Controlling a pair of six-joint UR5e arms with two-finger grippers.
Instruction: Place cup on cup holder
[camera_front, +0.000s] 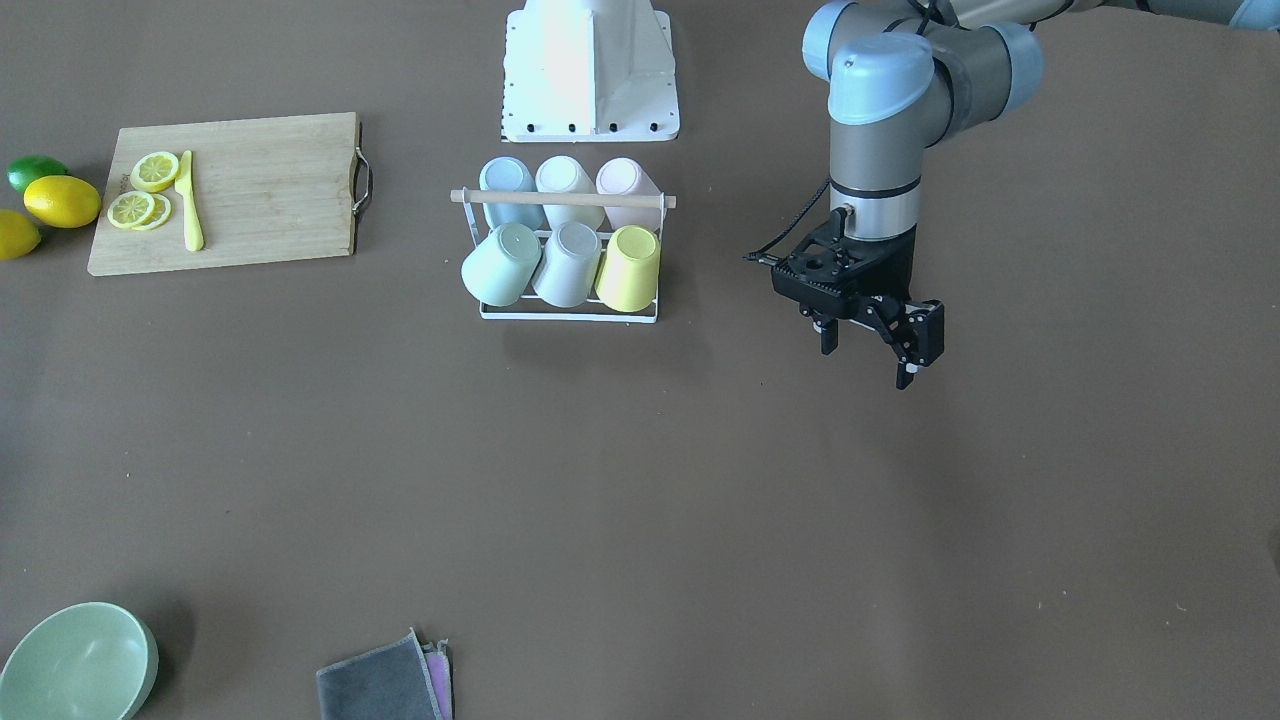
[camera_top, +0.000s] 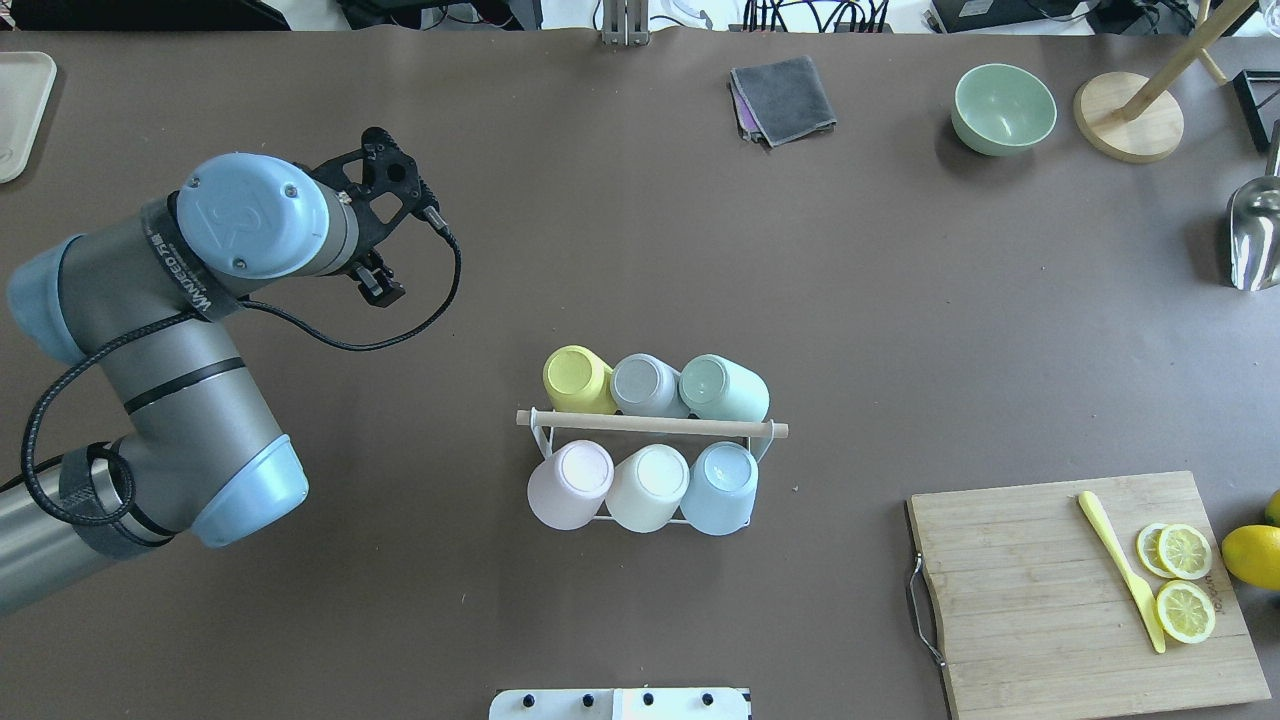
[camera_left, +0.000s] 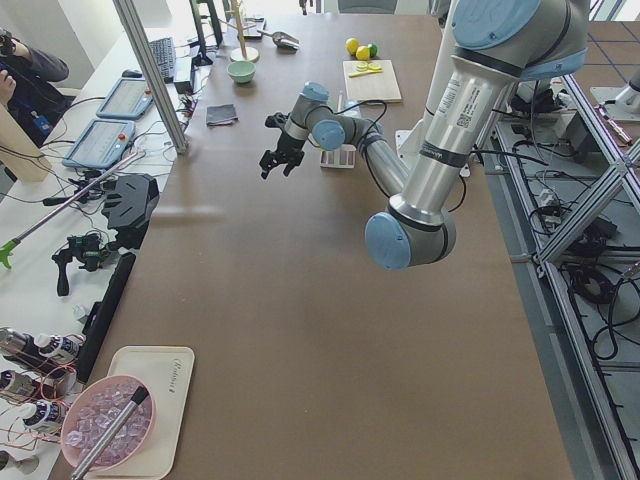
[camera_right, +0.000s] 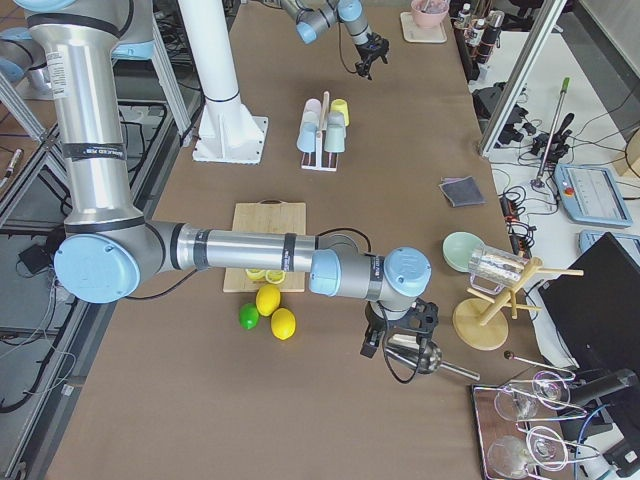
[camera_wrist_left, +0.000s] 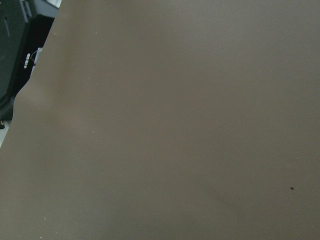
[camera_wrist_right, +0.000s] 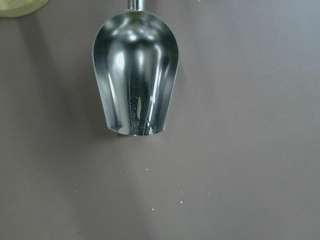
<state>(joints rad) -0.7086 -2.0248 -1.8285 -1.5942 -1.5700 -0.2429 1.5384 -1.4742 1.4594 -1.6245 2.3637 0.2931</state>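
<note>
step: placing seems done, holder (camera_front: 560, 199) holds six cups (camera_front: 628, 268) | left end effector (camera_front: 868, 352) released, empty | right end effector (camera_right: 385, 345): open, empty | next: retract

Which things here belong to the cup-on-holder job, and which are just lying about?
Job: cup holder, six cups on it, left gripper (open, empty).
Lying about: cutting board, lemon slices, yellow knife, whole lemons, green bowl, folded cloths, metal scoop.

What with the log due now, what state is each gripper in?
Left gripper: open, holding nothing.
Right gripper: open, holding nothing, above the metal scoop.
</note>
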